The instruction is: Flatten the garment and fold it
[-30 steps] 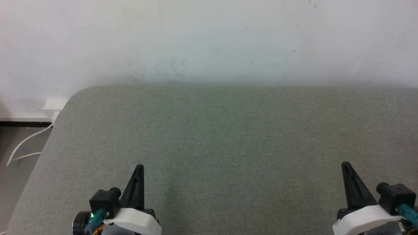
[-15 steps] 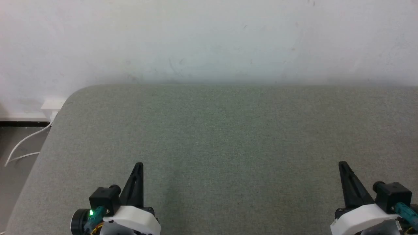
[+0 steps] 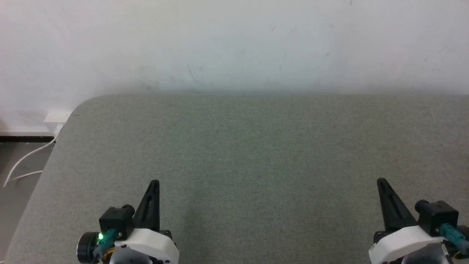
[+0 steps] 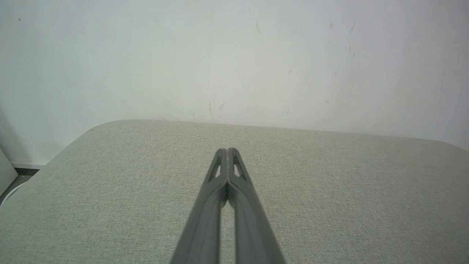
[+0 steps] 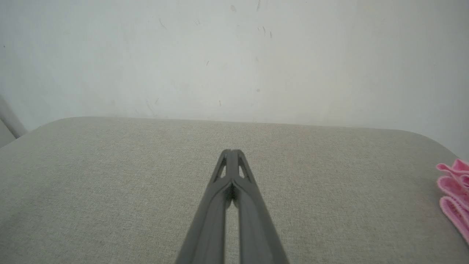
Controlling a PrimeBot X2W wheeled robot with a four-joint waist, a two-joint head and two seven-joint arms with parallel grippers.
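Since a second ago our whole head view has slid a little, so the camera has moved, while the two grippers sit low over the one grey-green table (image 3: 256, 146) as before. Our left gripper (image 4: 228, 150) and our right gripper (image 5: 231, 151) each have their fingers pressed together on nothing, above bare cloth. We count one garment (image 5: 454, 194), a pink ruffled bunch on the table at the right edge of the right wrist view, well apart from both grippers, and one white cable (image 3: 25, 161) on the floor at left.
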